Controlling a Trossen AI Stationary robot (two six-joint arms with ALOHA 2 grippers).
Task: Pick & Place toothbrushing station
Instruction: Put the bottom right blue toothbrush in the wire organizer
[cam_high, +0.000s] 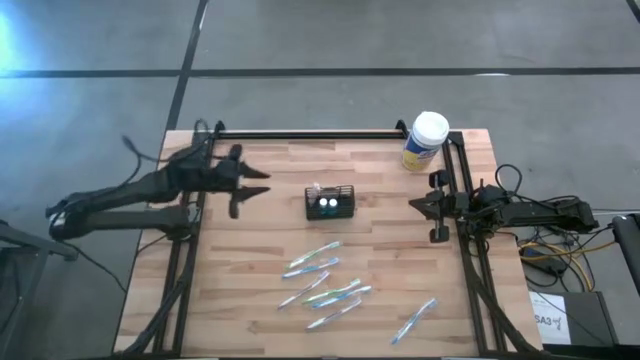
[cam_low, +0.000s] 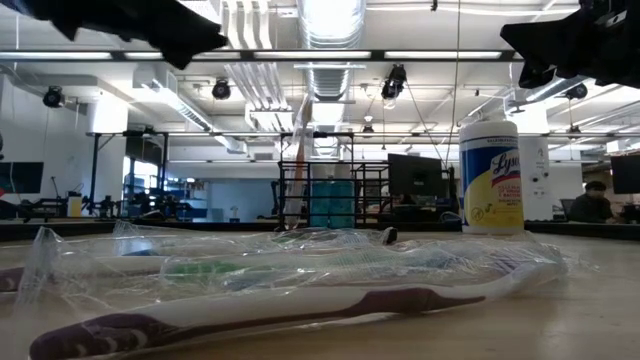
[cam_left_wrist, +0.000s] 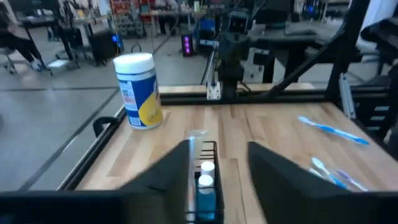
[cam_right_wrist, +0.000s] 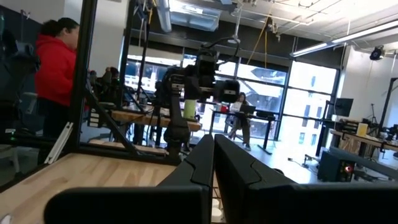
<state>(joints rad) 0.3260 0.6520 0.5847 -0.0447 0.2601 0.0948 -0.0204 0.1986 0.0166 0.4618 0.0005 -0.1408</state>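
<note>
The toothbrushing station, a small black mesh caddy (cam_high: 330, 202), stands on its base at the middle of the wooden table, with two white-capped blue items and a toothbrush upright in it. My left gripper (cam_high: 258, 185) is open and empty, a little to the caddy's left and pointing toward it. In the left wrist view the caddy (cam_left_wrist: 205, 177) lies just ahead, between the lines of the two fingers, which do not touch it. My right gripper (cam_high: 413, 205) is shut and empty, to the caddy's right; its fingers meet in the right wrist view (cam_right_wrist: 213, 155).
A white-lidded, yellow-labelled canister (cam_high: 425, 140) stands at the far right of the table. Several plastic-wrapped toothbrushes (cam_high: 322, 282) lie on the near half of the table, and one more (cam_high: 415, 320) lies near the right front. Black frame rails run along the table's far, left and right edges. A person in red (cam_right_wrist: 55, 68) is beyond the table.
</note>
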